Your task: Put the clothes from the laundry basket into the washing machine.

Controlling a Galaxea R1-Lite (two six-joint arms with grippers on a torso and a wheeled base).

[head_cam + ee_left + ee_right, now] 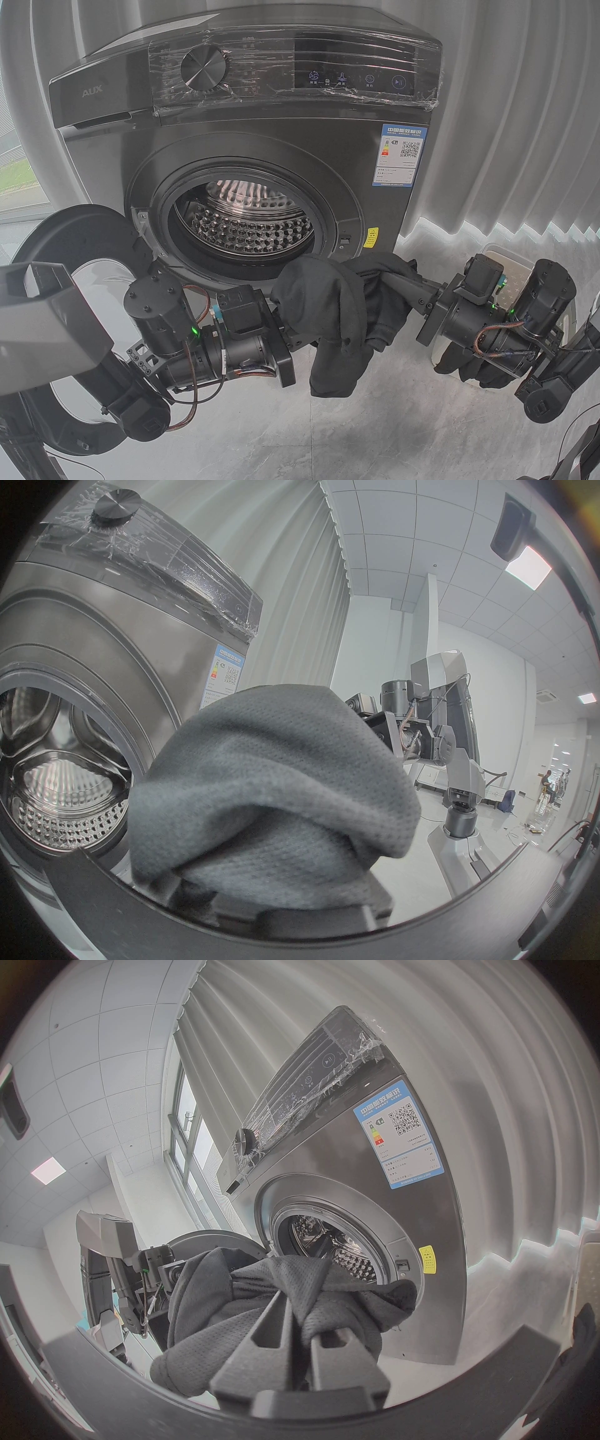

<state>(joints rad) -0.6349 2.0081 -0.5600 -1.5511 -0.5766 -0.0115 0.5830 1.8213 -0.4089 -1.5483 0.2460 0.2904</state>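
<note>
Dark grey knit garment point(337, 312): lower centre, clamped in right tool point(299, 1319), draped over left tool point(299, 339), grip there impossible to tell; not yet inside open grey washing machine point(250, 131).

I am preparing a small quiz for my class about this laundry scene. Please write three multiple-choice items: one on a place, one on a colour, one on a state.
1. Where is the dark garment?
A. inside the drum
B. in the air before the open washing machine
C. flat on the floor

2. What colour is the small sticker beside the door opening?
A. yellow
B. green
C. red

3. How is the right tool?
A. wide open
B. shut on the dark garment
C. resting on the floor

Answers: 1 B, it hangs in front of the door opening; 2 A, it shows yellow on the grey front; 3 B, its fingers pinch the cloth.
</note>
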